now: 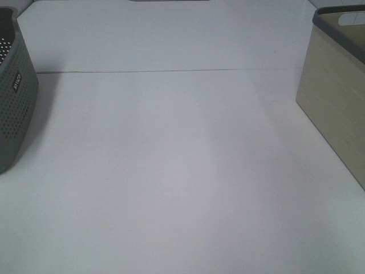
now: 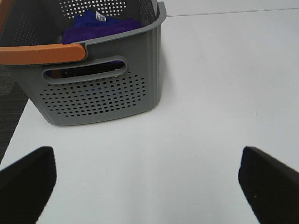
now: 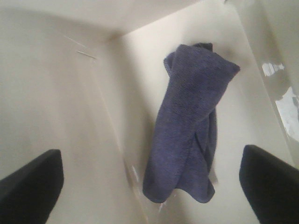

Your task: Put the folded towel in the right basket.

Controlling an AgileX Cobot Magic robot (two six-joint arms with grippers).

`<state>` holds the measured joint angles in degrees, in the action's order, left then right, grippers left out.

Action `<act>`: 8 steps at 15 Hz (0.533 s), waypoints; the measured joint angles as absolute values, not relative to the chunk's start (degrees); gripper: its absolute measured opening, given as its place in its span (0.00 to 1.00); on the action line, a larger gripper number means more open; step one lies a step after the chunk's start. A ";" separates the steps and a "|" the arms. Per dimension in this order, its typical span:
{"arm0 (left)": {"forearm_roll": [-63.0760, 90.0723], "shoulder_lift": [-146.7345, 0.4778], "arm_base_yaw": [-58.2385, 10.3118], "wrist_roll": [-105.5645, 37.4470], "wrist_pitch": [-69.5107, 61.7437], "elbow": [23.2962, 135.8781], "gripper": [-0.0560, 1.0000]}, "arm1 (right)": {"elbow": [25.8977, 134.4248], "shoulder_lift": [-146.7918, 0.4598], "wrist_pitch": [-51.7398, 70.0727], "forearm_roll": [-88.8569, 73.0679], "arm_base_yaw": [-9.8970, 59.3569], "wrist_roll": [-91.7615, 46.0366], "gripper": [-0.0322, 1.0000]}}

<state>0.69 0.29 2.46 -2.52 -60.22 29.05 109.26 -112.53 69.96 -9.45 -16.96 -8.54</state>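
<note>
The right basket point(image 1: 336, 103) is a beige bin with a dark grey rim at the right edge of the high view. In the right wrist view I look down into it: a dark blue towel point(image 3: 189, 126) lies crumpled on its pale floor. My right gripper point(image 3: 149, 186) is open above it, fingertips point(image 3: 32, 182) wide apart and empty. My left gripper point(image 2: 149, 182) is open and empty over the white table, near the grey left basket point(image 2: 100, 91). Neither gripper shows in the high view.
The grey perforated basket point(image 1: 14, 97) stands at the left edge of the table, with an orange handle point(image 2: 42, 53) and purple cloth point(image 2: 100, 25) inside. A seam point(image 1: 171, 71) runs across the white table point(image 1: 171, 171).
</note>
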 joint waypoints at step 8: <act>0.69 0.29 2.46 -2.52 -60.22 29.05 0.99 | 90.58 -81.53 69.39 -3.44 2.64 -2.01 0.98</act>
<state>0.69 0.29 2.46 -2.52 -60.22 29.05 90.58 -81.53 69.39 -3.44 2.64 -2.01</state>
